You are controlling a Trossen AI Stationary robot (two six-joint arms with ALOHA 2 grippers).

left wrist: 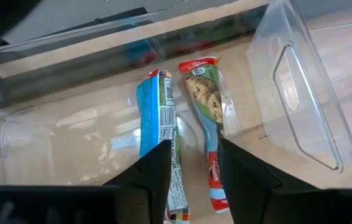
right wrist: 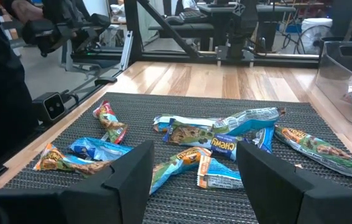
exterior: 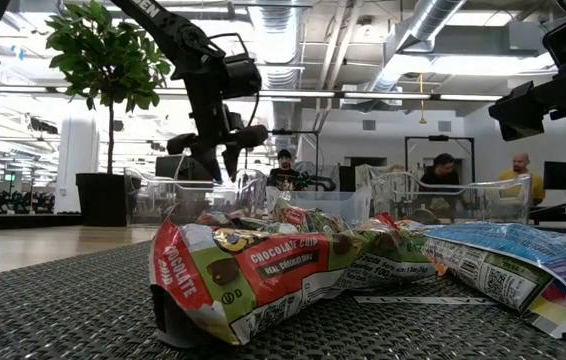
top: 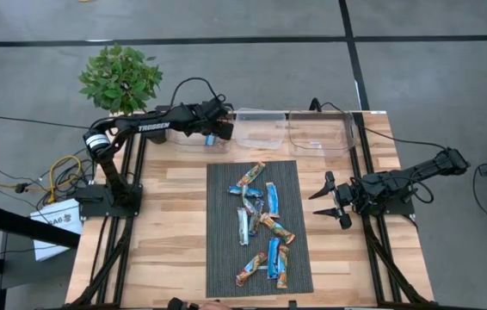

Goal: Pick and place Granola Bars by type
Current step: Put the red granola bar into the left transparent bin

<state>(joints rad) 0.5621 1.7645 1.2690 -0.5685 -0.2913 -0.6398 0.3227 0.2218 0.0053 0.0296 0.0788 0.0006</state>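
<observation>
Several granola bars (top: 261, 220) in blue, orange-brown and silvery wrappers lie scattered on the dark mat (top: 226, 258); they also show close up in the low view (exterior: 263, 265) and the right wrist view (right wrist: 213, 140). My left gripper (top: 213, 129) (left wrist: 194, 171) hangs open above the left clear bin (left wrist: 51, 143) at the far edge. A blue bar (left wrist: 157, 124) and a green-and-red bar (left wrist: 210, 118) lie flat on that bin's floor below the fingers. My right gripper (top: 334, 200) (right wrist: 194, 168) is open and waits just right of the mat.
Two more clear bins (top: 261, 129) (top: 321, 129) stand in a row along the far edge, the nearer one's wall (left wrist: 300, 93) beside my left gripper. A potted plant (top: 121, 77) stands at the far left corner. People sit in the room behind the table.
</observation>
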